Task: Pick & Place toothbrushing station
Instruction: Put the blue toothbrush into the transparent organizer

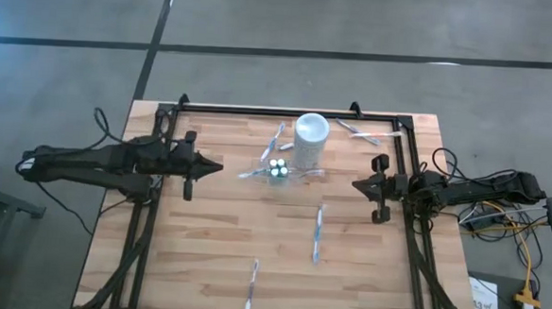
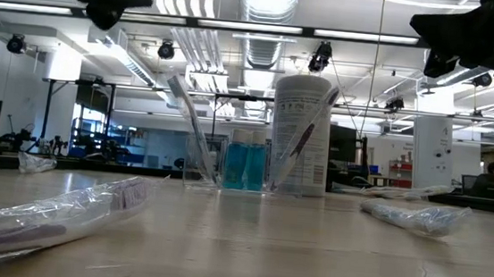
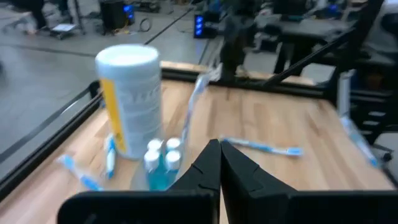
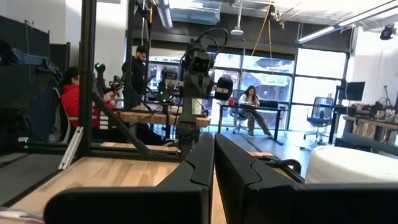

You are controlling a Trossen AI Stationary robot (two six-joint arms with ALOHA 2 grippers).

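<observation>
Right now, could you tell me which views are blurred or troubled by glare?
Left wrist view: soft with blur, the white cup and teal tubes smeared. Low view: bright ceiling lights flare above; the nearest wrapped toothbrush is out of focus. Right wrist view: windows glow bright behind. High view: evenly lit, no strong shadows.

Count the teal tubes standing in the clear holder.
4, going by the high view: the tubes stand side by side in the holder, just left of the white cup. The low view shows only two, so the others hide behind these.
</observation>
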